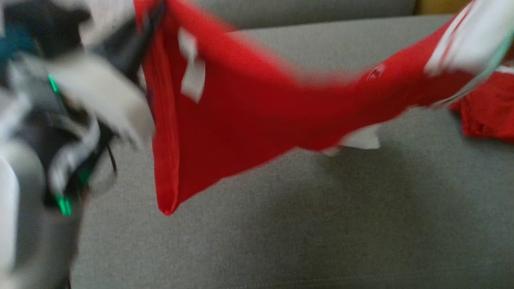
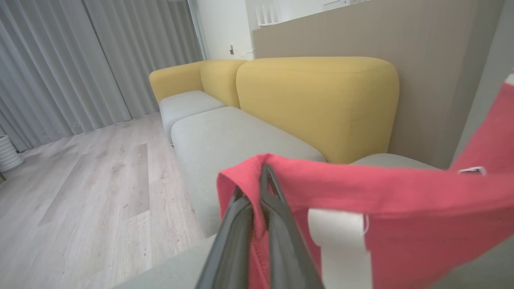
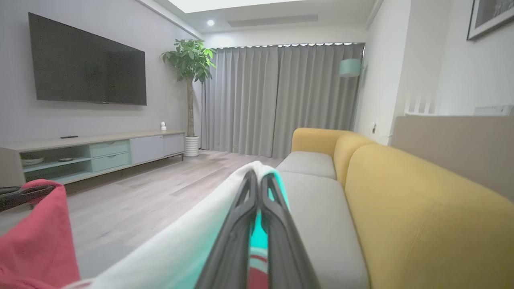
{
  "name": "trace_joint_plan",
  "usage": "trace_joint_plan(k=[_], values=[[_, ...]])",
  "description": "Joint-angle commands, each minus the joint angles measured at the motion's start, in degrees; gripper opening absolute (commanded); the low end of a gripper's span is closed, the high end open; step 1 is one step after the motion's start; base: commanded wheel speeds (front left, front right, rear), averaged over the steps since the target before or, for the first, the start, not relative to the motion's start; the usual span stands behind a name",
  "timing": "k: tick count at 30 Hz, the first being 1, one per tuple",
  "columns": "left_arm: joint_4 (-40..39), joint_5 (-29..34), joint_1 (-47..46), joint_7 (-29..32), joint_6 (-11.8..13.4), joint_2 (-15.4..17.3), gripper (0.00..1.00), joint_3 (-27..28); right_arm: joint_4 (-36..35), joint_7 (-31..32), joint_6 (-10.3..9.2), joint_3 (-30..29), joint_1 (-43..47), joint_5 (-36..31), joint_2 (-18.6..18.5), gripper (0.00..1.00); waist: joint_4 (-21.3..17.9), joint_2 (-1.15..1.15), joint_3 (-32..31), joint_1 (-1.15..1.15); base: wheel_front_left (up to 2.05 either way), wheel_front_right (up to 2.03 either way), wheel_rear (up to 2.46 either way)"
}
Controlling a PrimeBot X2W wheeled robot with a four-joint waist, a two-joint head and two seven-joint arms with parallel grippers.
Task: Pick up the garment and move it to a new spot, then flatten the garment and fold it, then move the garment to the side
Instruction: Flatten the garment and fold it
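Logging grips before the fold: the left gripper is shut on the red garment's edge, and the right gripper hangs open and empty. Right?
No: the right gripper is shut on the white, teal-edged part of the red garment, as the right wrist view shows. The left gripper is shut on its red edge.

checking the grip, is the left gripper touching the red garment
Touching: the left wrist view shows the left gripper shut on a fold of the red garment.

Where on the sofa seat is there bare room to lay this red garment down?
The grey seat is bare below the hanging red garment, from the left arm across to the lower right corner. It is crowded at the right edge, where red cloth lies bunched on the cushion.
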Motion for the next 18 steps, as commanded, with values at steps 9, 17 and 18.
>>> trace_joint_plan(k=[9,17,18], values=[[23.1,1.2,-32.5,3.2,-1.8,-0.7,0.00,1.2,23.7,1.2,0.39,5.5,-37.2,-4.6,-2.3,0.00,1.4,0.00,12.9,0.00,0.00,0.00,0.00],[48.7,10.3,-54.9,-16.8,3.6,-4.8,0.00,0.6,53.4,-23.9,0.39,7.7,-63.7,-20.0,5.6,0.00,3.0,0.00,23.4,0.00,0.00,0.00,0.00],[51.3,10.9,-56.6,-19.9,4.4,-5.4,0.00,0.7,56.2,-28.0,0.39,7.5,-66.1,-21.9,6.5,0.00,3.1,0.00,24.4,0.00,0.00,0.00,0.00]])
